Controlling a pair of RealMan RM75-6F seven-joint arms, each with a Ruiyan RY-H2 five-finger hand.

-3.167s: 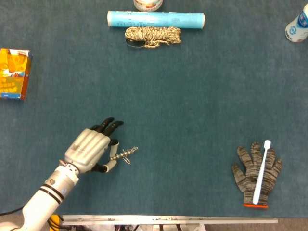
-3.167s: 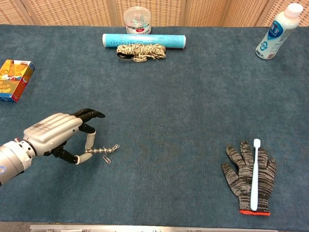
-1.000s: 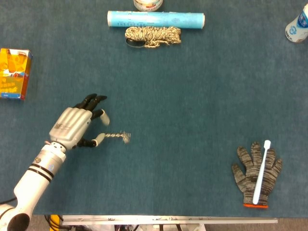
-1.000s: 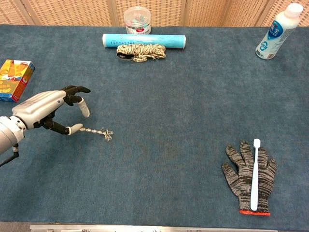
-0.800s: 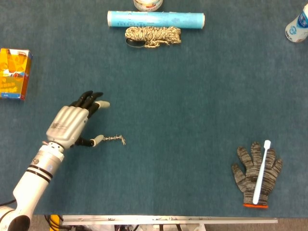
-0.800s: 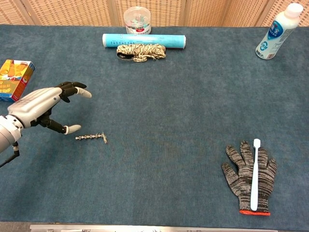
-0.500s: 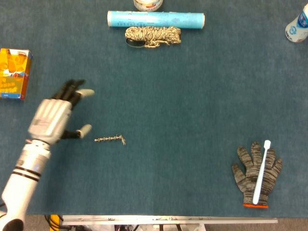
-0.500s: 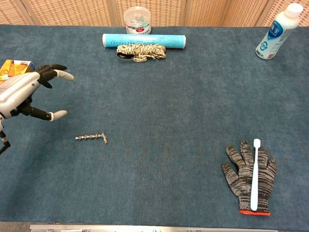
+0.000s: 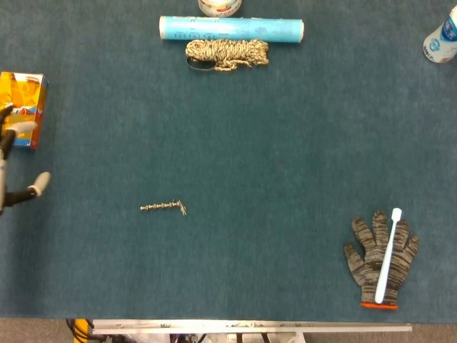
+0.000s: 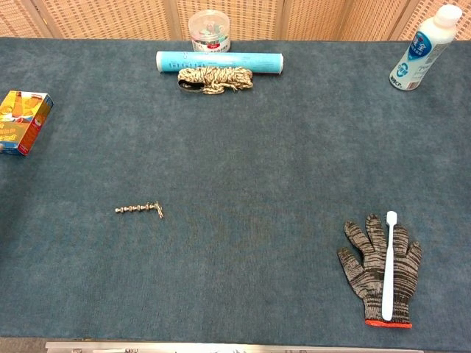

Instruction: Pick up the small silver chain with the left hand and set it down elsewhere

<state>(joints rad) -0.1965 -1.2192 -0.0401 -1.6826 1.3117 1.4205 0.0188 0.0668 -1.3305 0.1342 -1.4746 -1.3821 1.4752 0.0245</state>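
Observation:
The small silver chain (image 9: 163, 208) lies stretched out flat on the blue table cloth, left of centre; the chest view shows the chain (image 10: 139, 209) lying free with nothing touching it. My left hand (image 9: 11, 171) shows only at the far left edge of the head view, fingers spread apart and holding nothing, well clear of the chain. The chest view does not show it. My right hand appears in neither view.
An orange box (image 9: 21, 108) sits at the left edge. A blue roll (image 9: 230, 28), a coil of rope (image 9: 227, 53) and a clear tub (image 10: 210, 29) stand at the back. A white bottle (image 10: 425, 45) is back right. A grey glove (image 9: 378, 261) with a toothbrush (image 9: 389, 254) lies front right.
My left hand carried the chain up and left, let it go on the cloth, then drew back to the left edge with fingers spread. The chain has stayed still since.

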